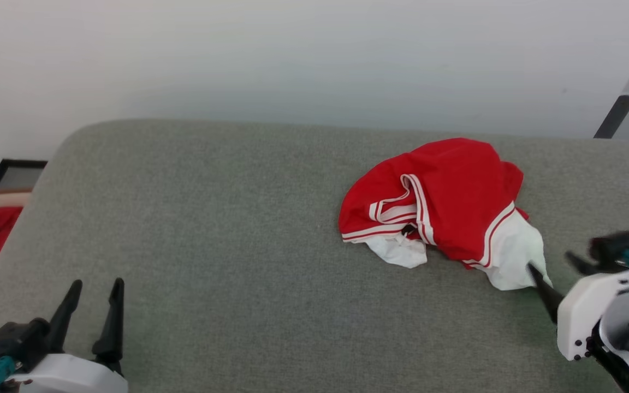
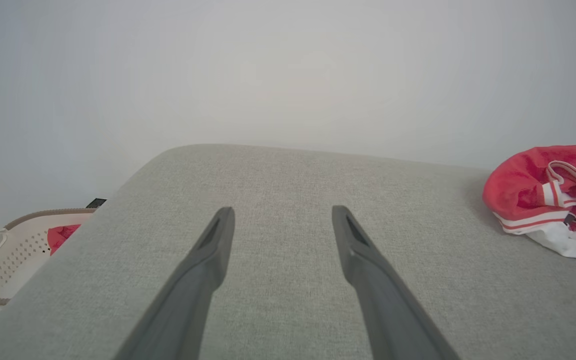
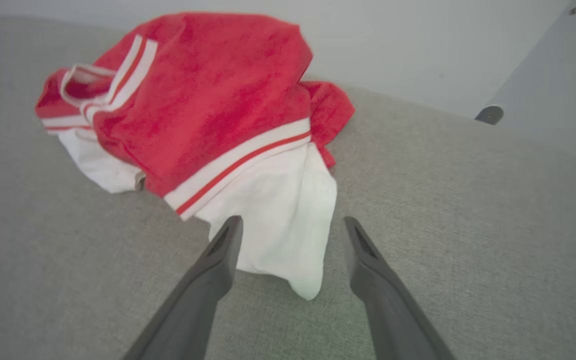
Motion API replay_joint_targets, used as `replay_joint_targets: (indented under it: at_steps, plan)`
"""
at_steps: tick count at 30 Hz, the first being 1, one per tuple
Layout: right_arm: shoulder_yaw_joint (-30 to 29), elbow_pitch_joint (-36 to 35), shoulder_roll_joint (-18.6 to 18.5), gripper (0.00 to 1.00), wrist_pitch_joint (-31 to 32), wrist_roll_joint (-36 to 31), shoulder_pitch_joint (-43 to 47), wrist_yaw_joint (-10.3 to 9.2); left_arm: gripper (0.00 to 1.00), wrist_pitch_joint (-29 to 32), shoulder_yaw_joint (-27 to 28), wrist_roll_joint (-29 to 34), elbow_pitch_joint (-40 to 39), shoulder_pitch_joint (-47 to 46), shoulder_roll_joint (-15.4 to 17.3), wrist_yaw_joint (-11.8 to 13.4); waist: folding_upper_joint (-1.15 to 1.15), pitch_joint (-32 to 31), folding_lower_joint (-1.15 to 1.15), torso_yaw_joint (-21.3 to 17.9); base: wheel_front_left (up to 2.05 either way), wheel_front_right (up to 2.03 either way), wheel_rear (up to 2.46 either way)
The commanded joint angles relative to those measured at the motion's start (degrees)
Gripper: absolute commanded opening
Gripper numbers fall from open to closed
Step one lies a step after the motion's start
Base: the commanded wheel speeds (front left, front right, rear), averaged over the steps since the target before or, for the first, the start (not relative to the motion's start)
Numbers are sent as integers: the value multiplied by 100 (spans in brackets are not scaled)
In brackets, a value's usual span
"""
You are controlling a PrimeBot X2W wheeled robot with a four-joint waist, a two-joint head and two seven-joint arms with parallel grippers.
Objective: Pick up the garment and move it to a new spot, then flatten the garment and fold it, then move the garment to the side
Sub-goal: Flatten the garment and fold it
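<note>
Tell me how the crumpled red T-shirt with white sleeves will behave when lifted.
The red soft-fabric T-shirt lies in a loose heap, so it will probably hang limp and unfurl. Its white sleeve lies thin and flat by the open right gripper, so it is likely light. Pushed across the grey woven cushion, it may bunch rather than slide.

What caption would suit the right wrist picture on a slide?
Open right gripper framing the white sleeve of the crumpled garment on a grey cushion.
</note>
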Motion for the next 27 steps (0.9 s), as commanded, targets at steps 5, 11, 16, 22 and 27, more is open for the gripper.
replay_joint_targets:
  at_steps: [5, 11, 16, 22, 27]
  plan:
    - [752, 105, -689, 100, 1768, 828, -632, -5, 100, -2, 38, 93, 4, -174, -170, -63, 0, 342, 0, 183, 0, 0, 0]
    - [846, 314, -1050, 100, 2796, 1200, -1243, -5, 100, -2, 55, 143, 33, -366, -308, -97, 0, 646, 0, 335, 0, 0, 0]
    - [824, 534, -992, 100, 3034, 1116, -1460, -5, 100, -2, 75, 172, 41, -465, -373, -114, 0, 811, 0, 381, 0, 0, 0]
    - [1020, 843, -850, 71, 3247, 1018, -1480, -5, 100, -2, 38, 178, 65, -555, -480, -111, 0, 921, 0, 408, 0, 0, 0]
    - [1012, 926, -835, 0, 3068, 1049, -1473, -5, 100, -2, 30, 129, 72, -559, -490, -110, 0, 955, 0, 369, 0, 0, 0]
